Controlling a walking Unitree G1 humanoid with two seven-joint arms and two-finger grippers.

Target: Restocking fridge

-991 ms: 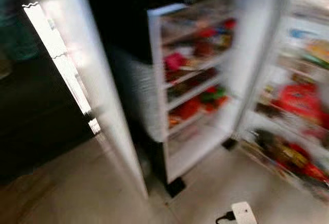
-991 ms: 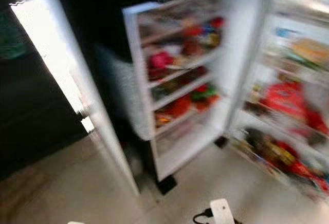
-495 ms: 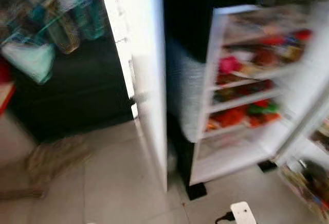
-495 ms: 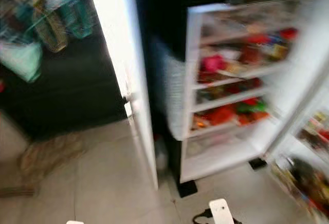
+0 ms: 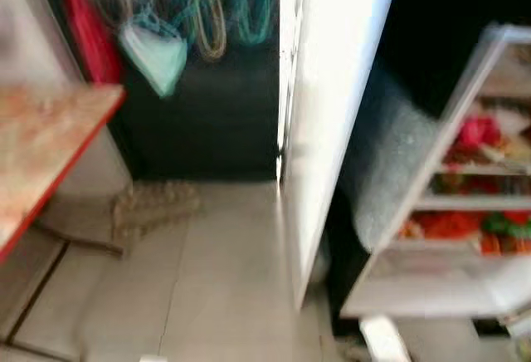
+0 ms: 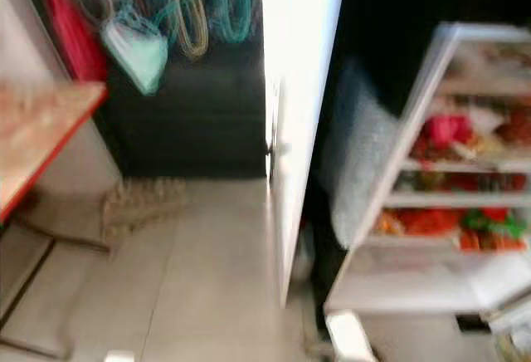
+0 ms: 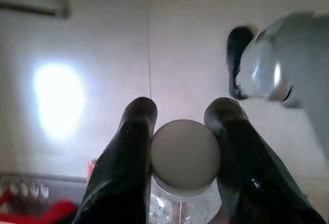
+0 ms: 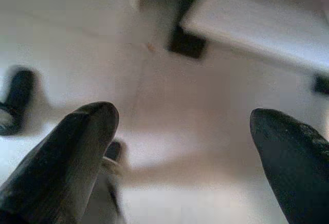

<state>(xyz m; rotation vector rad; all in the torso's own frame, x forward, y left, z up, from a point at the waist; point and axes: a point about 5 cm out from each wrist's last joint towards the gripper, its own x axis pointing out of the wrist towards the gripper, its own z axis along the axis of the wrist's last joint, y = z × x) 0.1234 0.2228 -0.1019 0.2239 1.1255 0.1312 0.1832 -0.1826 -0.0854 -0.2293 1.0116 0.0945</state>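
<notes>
In the left wrist view my left gripper (image 7: 183, 109) is shut on a clear bottle with a pale round cap (image 7: 185, 154), one black finger on each side of the cap, above the tiled floor. In the right wrist view my right gripper (image 8: 182, 115) is open, its fingers wide apart over the floor with nothing between them. The fridge stands to the right. A white panel stands edge-on beside it, and the fridge's inside carries shelves of red and green packets. The picture is blurred.
A table with a red edge (image 5: 50, 138) stands at the left. Bags and cords (image 5: 158, 46) hang on the dark back wall, and a rag (image 5: 153, 204) lies on the light floor (image 5: 216, 295). The white thing by the fridge's foot is part of my right arm.
The whole picture has shifted right, so the camera has turned left. The fridge door's shelves have mostly gone out of view, and the table and hanging bags have come in.
</notes>
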